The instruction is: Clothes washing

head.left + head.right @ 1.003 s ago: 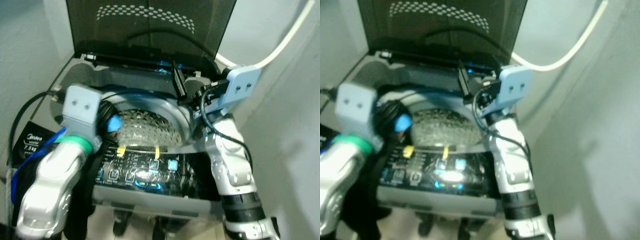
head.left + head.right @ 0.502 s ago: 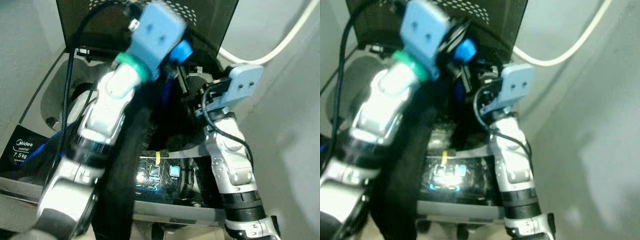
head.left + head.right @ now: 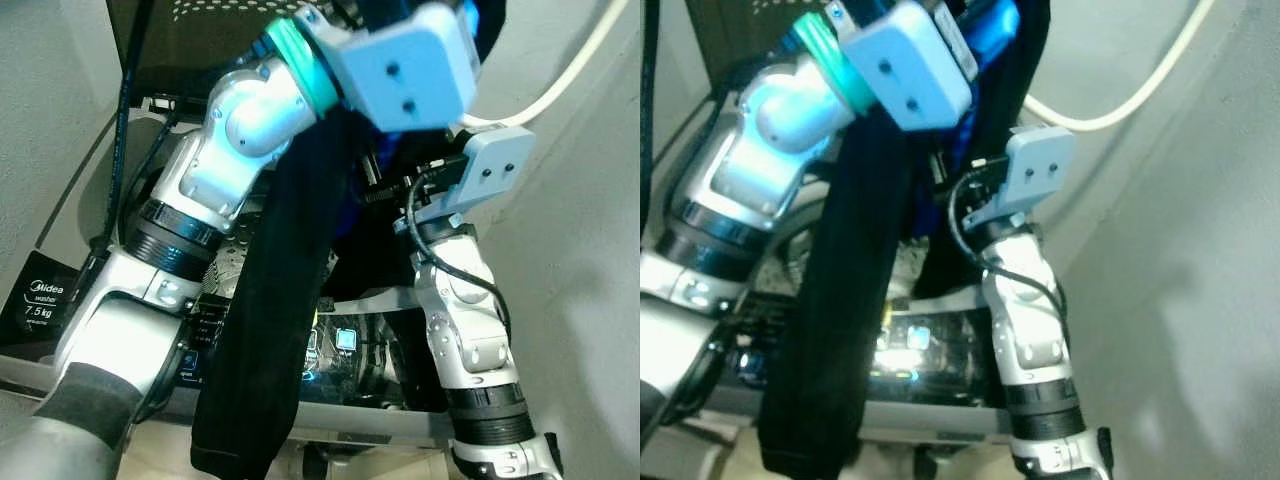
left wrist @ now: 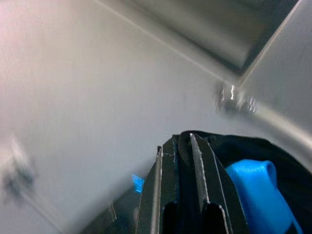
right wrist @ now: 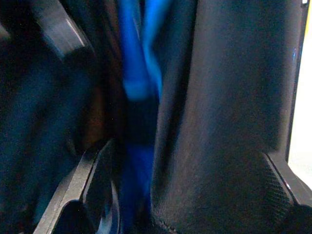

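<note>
A long black garment (image 3: 285, 310) with bright blue parts hangs from my raised left arm, down over the front of the top-loading washing machine (image 3: 60, 250). In the left wrist view my left gripper (image 4: 183, 139) is shut on the black and blue cloth. My right gripper (image 5: 187, 156) stands over the drum's right rim, behind its blue wrist block (image 3: 492, 170). Its fingers (image 5: 92, 170) are wide apart, with a fold of the black cloth hanging between them. The perforated drum (image 3: 232, 262) shows in part behind the garment.
The washer's dark lid (image 3: 190, 40) stands upright at the back. Its lit control panel (image 3: 345, 340) runs along the front edge. A white hose (image 3: 575, 65) crosses the wall at the right. Grey walls close in on both sides.
My left arm has risen from the drum opening to high above the machine, pulling the black garment up with it. The right arm has barely moved.
</note>
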Tool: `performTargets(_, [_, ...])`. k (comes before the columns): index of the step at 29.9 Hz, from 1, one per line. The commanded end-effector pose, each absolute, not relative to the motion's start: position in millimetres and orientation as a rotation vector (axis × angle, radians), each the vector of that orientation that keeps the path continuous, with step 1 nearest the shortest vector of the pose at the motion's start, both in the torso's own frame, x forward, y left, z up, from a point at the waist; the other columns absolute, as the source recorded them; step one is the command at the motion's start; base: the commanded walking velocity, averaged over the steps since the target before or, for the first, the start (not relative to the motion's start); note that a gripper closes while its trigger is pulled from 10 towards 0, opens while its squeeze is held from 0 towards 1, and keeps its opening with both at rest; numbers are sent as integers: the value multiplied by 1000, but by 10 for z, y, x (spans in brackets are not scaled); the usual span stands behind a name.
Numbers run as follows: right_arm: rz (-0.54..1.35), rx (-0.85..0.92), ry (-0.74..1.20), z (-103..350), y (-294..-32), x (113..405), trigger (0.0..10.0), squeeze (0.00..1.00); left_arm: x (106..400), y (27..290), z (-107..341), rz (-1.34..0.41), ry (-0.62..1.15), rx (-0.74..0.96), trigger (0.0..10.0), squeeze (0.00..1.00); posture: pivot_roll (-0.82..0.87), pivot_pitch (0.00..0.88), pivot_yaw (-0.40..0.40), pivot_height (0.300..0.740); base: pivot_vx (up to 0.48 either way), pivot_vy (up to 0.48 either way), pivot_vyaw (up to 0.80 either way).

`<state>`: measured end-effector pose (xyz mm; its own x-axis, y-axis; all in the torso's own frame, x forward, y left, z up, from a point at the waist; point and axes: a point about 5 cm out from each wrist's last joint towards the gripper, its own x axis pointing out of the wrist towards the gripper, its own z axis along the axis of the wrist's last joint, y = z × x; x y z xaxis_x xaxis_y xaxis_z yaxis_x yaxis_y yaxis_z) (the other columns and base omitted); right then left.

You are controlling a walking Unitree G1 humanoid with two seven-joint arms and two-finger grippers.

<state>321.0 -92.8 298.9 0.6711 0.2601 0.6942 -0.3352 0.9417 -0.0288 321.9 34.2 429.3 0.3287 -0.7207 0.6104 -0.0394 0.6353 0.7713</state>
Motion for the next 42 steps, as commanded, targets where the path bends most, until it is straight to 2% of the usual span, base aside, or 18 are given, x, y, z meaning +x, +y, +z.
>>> performTargets(1, [319,107,-762,2963,-971,3208,10000,0,3445,438,4130,-534,-944,600,10000,0,66,112,-44,740,0,0,0])
performTargets(2, [319,107,-762,2963,-971,3208,10000,0,3445,438,4130,-534,-944,600,10000,0,66,112,-44,740,0,0,0])
performTargets(5, [321,108,-759,2961,-969,3216,10000,0,3703,613,3713,-548,-639,361,10000,0,73,113,-46,740,0,0,0])
performTargets(7, [322,107,-759,2960,-969,3218,10000,0,3745,657,3599,-538,-585,337,10000,0,73,113,-46,740,0,0,0])
performTargets(8, [323,107,-758,2960,-969,3220,10000,0,3766,696,3471,-541,-540,339,10000,616,76,114,-49,740,0,0,0])
performTargets(9, [323,107,-758,2960,-969,3221,10000,0,3771,714,3401,-546,-518,347,10000,616,76,114,-49,740,0,0,0])
performTargets(10, [324,109,-757,2958,-966,3224,10000,0,3754,764,3327,-551,-494,337,10000,1000,76,114,-49,740,0,0,0])
performTargets(13, [328,111,-753,2949,-957,3228,10000,0,3669,864,3249,-570,-463,313,10000,1000,84,114,-51,740,0,0,0])
performTargets(18, [330,112,-750,2942,-953,3231,10000,0,3425,970,3300,-654,-521,319,10000,1000,92,113,-49,740,0,0,0])
performTargets(21, [328,111,-749,2932,-968,3231,10000,0,3103,1168,3295,-745,-542,357,10000,1000,104,112,-47,740,0,0,0])
performTargets(26, [326,111,-744,2918,-983,3234,10000,0,2799,1372,3191,-816,-475,387,10000,1000,117,113,-48,740,0,0,0])
performTargets(27, [328,111,-743,2912,-982,3237,10000,0,2696,1432,3131,-835,-444,401,10000,714,130,116,-52,740,0,0,0])
performTargets(28, [332,113,-740,2907,-973,3242,10000,0,2611,1508,3058,-835,-402,406,10000,0,138,117,-54,740,0,0,0])
performTargets(31, [346,119,-736,2900,-944,3256,10000,0,2454,1614,2931,-815,-329,420,10000,0,148,118,-60,740,0,0,0])
performTargets(37, [360,122,-731,2893,-909,3268,10000,0,2471,1629,2772,-722,-272,366,10000,0,154,115,-65,740,0,0,0])
performTargets(39, [359,154,-701,2853,-907,3289,10000,0,2574,1620,2697,-601,-287,279,10000,0,145,109,-67,740,0,0,0])
performTargets(40, [359,154,-701,2853,-907,3289,10000,0,2574,1620,2697,-601,-287,279,10000,0,145,109,-67,740,0,0,0])
performTargets(42, [346,181,-667,2797,-930,3313,10000,0,2694,1633,2719,-446,-341,183,10000,0,145,109,-67,740,0,0,0])
